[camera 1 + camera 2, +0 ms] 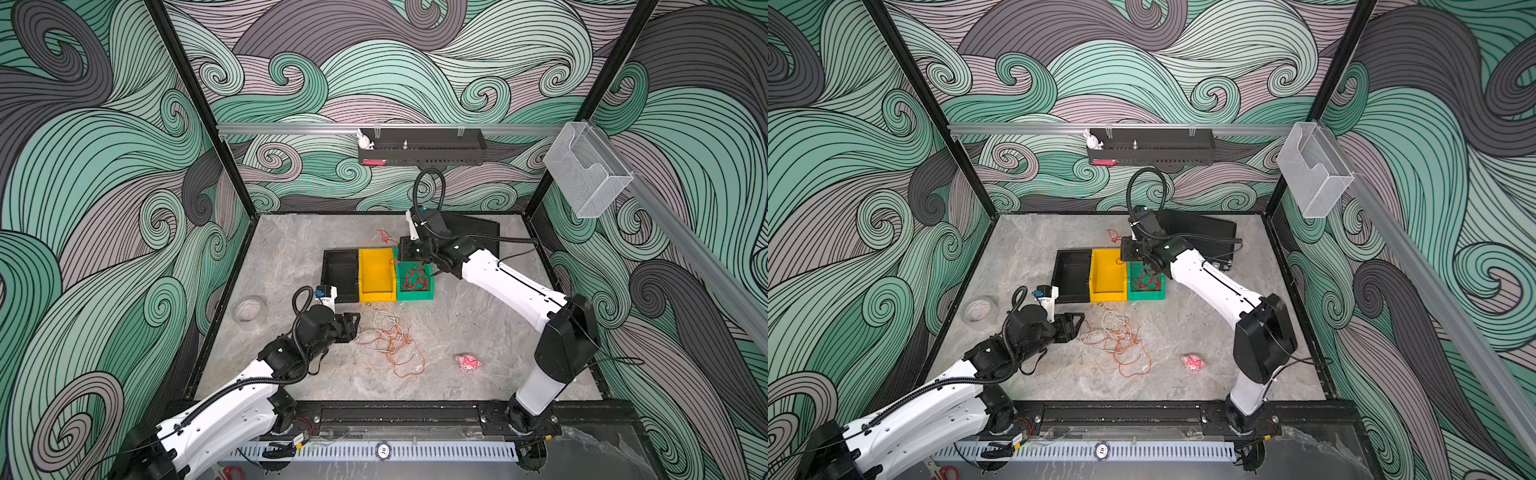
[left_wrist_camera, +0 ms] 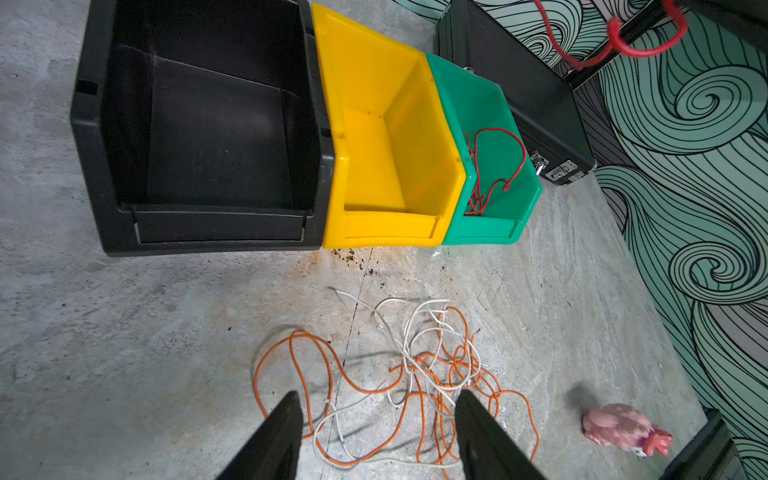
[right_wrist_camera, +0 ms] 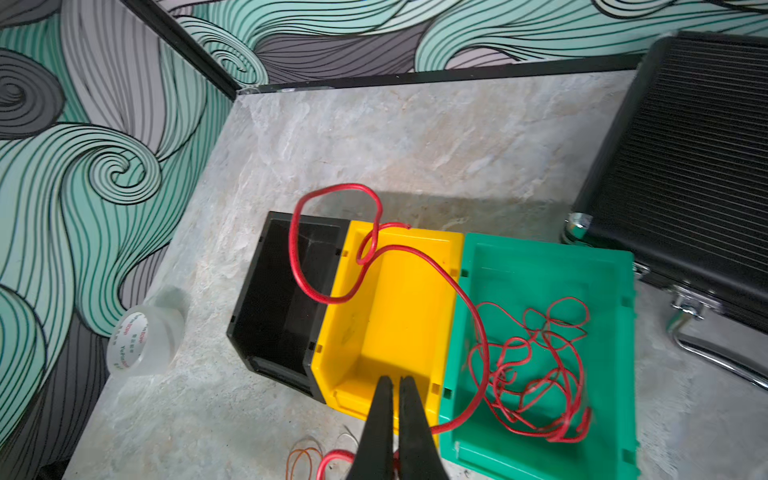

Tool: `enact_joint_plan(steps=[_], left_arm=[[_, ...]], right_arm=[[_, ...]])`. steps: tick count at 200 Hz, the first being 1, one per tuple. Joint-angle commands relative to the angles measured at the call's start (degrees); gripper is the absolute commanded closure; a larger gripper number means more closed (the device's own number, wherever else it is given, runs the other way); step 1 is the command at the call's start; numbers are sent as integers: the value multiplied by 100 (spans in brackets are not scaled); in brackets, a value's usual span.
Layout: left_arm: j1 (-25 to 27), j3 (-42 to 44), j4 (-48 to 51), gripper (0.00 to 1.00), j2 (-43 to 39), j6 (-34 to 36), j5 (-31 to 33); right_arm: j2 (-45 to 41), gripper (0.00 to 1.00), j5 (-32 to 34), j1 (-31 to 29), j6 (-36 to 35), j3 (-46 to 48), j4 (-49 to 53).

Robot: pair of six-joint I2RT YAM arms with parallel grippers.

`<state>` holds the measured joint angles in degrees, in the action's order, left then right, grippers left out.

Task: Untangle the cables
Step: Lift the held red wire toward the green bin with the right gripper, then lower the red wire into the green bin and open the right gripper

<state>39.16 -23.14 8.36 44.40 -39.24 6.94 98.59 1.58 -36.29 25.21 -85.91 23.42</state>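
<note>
You are working in a booth whose walls (image 1: 104, 166) carry green and grey wave swirls, over a grey stone-look table (image 1: 291, 257). Near the table's left edge a roll of clear tape (image 1: 250, 312) lies flat. Your left gripper (image 2: 378, 395) stands partly open with nothing between its fingers, at the left edge of the orange and white cables (image 1: 388, 338). These lie tangled in loose loops on the bare table, in front of the bins.

Behind the tangle three bins touch in a row: a black bin (image 1: 338, 276), a yellow bin (image 1: 376, 274) and a green bin (image 1: 415, 296). Most of the red cable (image 3: 536, 370) lies heaped in the green one. Your right gripper (image 3: 395, 380) is closed above the yellow and green bins and pinches that red cable, and one loop hangs in the air beyond the bins.

Further right, a pink toy (image 1: 468, 363) lies well apart from the tangle. A black case (image 1: 478, 228) lies at the back. On the back wall a black shelf (image 1: 424, 151) hangs from a rail, and a clear holder (image 1: 586, 174) hangs on the right wall.
</note>
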Motion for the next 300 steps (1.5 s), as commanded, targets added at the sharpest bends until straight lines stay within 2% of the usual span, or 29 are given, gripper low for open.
enact_joint_plan(steps=[1, 47, 104, 132, 151, 226, 256, 276, 300], left_arm=[[-40, -51, 23, 39, -5, -4, 36], [-40, -75, 6, 39, 56, -22, 20], [-40, -77, 87, 39, -12, 5, 79], [-40, -68, 68, 39, 7, -4, 80], [-40, -59, 13, 39, 62, -12, 71], [-40, -95, 51, 39, 78, -31, 51], [-40, -86, 63, 39, 40, 2, 79], [-40, -86, 19, 39, 81, 4, 71], [-40, -112, -24, 39, 171, 23, -13]], right_arm=[[62, 100, 253, 156, -262, 191, 411], [620, 100, 535, 219, -298, 353, 459], [1365, 100, 1052, 224, -420, 81, 719], [1427, 100, 1598, 244, -525, 146, 897], [1383, 100, 1703, 277, -554, 228, 897], [1786, 100, 644, 221, -352, 153, 292], [1751, 90, 693, 220, -446, 136, 351], [1518, 73, 743, 244, -506, 196, 374], [1154, 64, 738, 270, -570, 262, 369]])
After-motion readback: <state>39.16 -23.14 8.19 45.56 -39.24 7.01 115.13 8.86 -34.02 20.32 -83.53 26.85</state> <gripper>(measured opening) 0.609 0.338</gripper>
